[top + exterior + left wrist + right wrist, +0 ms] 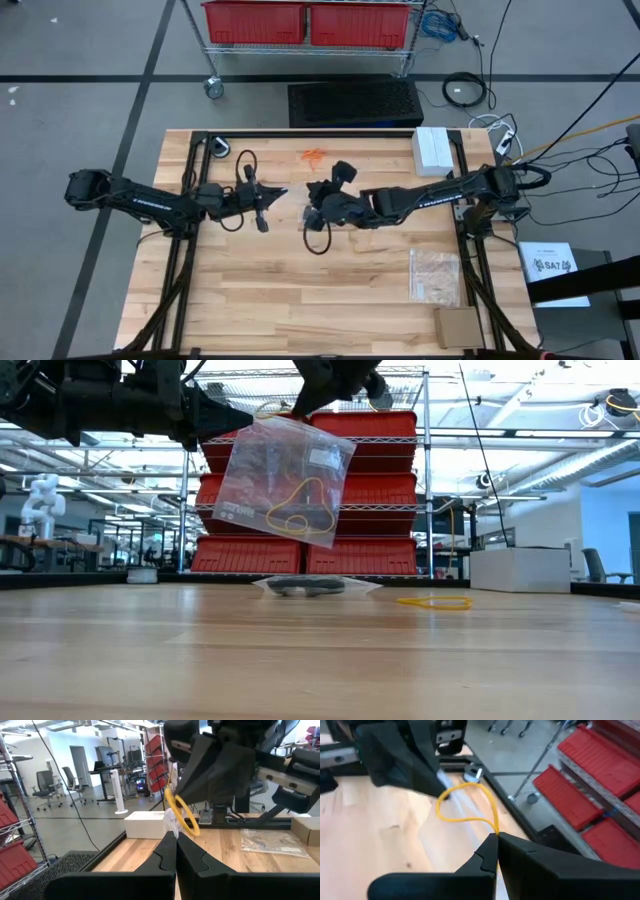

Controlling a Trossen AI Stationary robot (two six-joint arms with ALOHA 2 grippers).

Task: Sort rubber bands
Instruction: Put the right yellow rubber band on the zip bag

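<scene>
Left gripper (283, 192): reaching toward the bench middle from 9 o'clock; jaws clenched on one corner of the clear bag (285, 478), as the low view and its own wrist view show.
Clear bag: one, held off the bench by the left gripper, hanging tilted in the low view, with its lower edge sloping down toward 5 o'clock.
Yellow band (297, 506): one pale yellow loop against the hanging bag; whether it lies inside or against the outside, cannot tell. In the right wrist view it is a drawn-out loop (465, 805), its long axis running between the two grippers.
Right gripper (310, 194): just beside the left gripper near the bench middle; jaws clenched on a yellow band.
Orange bands (313, 156): one small cluster lying flat at 12 o'clock of the grippers; count too small to tell.
Flat bag (434, 275): one, lying on the bench at 4 o'clock of the grippers.
White box (432, 149): one, at the bench's far right edge.
</scene>
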